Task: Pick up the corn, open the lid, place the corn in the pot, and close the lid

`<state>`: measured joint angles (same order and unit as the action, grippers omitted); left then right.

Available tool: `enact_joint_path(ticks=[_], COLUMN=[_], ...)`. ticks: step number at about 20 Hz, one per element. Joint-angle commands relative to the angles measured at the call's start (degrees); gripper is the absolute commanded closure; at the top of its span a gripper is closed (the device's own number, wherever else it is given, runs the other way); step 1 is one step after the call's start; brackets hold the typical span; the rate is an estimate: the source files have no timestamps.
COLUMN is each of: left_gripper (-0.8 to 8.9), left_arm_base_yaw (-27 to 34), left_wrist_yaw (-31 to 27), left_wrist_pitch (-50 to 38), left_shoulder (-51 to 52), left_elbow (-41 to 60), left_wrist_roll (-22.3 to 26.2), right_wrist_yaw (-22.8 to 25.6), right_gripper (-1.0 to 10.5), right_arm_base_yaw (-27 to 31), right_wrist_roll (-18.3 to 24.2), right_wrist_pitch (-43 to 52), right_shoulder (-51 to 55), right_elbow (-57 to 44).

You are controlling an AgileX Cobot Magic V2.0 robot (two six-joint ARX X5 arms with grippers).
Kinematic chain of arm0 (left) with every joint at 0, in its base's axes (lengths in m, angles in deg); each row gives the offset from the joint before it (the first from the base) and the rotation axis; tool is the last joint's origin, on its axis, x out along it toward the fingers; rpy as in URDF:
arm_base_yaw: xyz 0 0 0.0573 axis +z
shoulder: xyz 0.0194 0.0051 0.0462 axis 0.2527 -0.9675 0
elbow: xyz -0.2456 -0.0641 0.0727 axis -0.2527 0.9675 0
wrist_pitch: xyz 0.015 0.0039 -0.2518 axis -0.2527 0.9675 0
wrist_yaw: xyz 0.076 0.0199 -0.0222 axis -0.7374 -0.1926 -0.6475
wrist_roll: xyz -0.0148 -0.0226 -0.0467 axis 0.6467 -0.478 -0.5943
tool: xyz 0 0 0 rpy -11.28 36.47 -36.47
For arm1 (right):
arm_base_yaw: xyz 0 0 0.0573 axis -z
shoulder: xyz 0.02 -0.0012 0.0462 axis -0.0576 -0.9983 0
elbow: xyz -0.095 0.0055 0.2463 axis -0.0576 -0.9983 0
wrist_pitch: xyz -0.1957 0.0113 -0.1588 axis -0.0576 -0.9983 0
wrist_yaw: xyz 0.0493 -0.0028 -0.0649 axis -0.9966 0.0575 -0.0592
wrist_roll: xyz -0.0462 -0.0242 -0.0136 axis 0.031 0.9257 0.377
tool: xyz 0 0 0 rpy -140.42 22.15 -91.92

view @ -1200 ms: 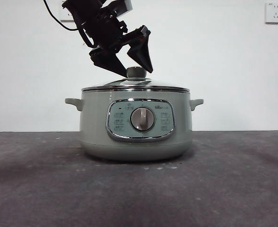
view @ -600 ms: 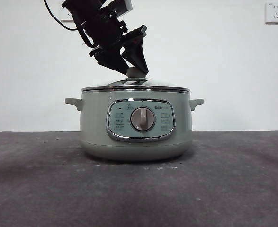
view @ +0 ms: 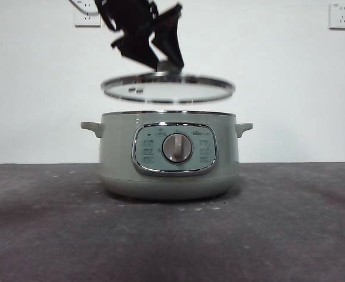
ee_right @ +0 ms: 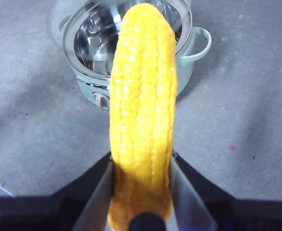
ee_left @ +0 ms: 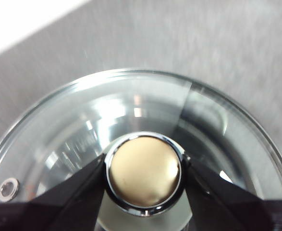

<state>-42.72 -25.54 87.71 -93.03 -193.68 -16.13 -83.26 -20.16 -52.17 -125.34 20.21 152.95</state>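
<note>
1. Your left pincer [view: 163,59] is pinched on the knob [ee_left: 143,171] of the lid [view: 167,88], one jaw on each side, and it holds the lid in the air, level and directly above the pot [view: 167,155], with a clear gap between the lid's rim and the pot's rim
2. Your right pincer [ee_right: 141,192] is clamped on the lower end of the corn [ee_right: 141,106]; the cob's long axis runs straight out from the jaws
3. From the right wrist view, the pot [ee_right: 186,57] sits on the desk [ee_right: 237,120] ahead of and below the cob's free tip, well apart from it
4. The relation that matters: the lid hangs over the pot's mouth, so I judge you need it carried aside before the corn can go down tip first
</note>
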Motion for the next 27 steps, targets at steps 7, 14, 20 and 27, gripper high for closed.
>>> enact_joint_path(ticks=[7, 14, 20, 27], left_gripper=[8.2, 8.19, 8.19, 8.19], left_arm_base_yaw=[2.99, 8.59, 11.89, 16.39], left_wrist_yaw=[3.3, 3.69, 4.24, 5.25], left_wrist_pitch=[5.11, 15.61, 16.66, 12.92], left_shoulder=[10.01, 18.73, 29.44, 48.94], left_elbow=[-5.97, -5.57, 4.46, 27.71], left_wrist_roll=[0.04, 3.58, 4.57, 3.89], right_wrist_yaw=[-0.24, -5.99, -7.74, -5.35], right_gripper=[9.6, 9.6, 9.6, 9.6], right_arm_base_yaw=[-0.04, -0.07, -1.86, -8.57], right_wrist_roll=[-0.42, -2.97, -3.37, -3.13], right_wrist_pitch=[6.01, 18.56, 20.15, 15.89], right_shoulder=[-3.74, -15.12, -30.84, -53.22], right_elbow=[-0.11, 0.22, 11.74, 34.6])
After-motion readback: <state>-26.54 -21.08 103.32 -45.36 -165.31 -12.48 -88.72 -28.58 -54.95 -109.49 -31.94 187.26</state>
